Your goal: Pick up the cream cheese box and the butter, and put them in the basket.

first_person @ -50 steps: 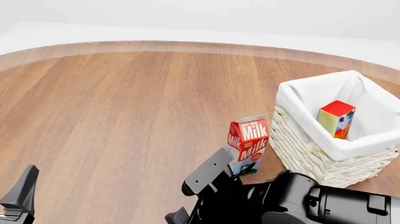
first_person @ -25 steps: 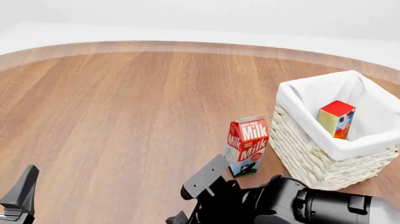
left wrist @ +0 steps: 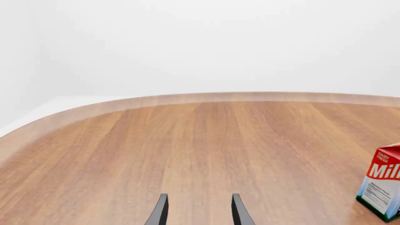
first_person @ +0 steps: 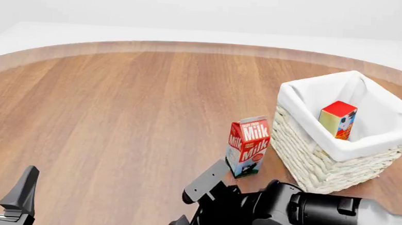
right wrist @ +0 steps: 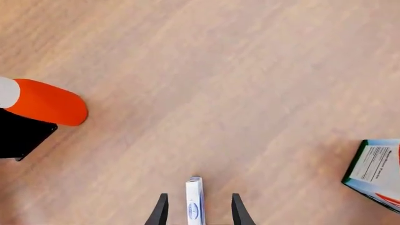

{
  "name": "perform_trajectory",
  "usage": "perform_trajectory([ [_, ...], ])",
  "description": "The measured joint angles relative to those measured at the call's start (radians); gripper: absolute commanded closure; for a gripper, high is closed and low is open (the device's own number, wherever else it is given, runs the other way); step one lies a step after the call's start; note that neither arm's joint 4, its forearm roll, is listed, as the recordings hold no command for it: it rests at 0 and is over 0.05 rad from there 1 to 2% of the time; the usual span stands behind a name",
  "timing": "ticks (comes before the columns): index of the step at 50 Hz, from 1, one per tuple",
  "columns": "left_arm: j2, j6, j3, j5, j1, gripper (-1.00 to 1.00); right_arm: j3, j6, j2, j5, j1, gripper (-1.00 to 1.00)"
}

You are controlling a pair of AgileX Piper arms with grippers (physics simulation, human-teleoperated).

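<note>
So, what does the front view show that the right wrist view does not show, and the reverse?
Only the front view shows the basket with its white liner, a red-topped yellow carton inside it, and the left end effector, open, near the table's edge.

Only the right wrist view shows a thin white and blue box edge between the right end effector's fingers, with gaps on both sides, and an orange-red rounded object lying on the table.

Both show the milk carton standing on the wooden table.
</note>
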Motion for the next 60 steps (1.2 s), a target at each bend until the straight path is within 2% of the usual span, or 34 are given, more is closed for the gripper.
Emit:
perform_trajectory([
  [60,0.000,0.000,0.000,0.000,0.000,-1.00,0.029,0.037,0.121,-0.069,0.015,-1.00],
])
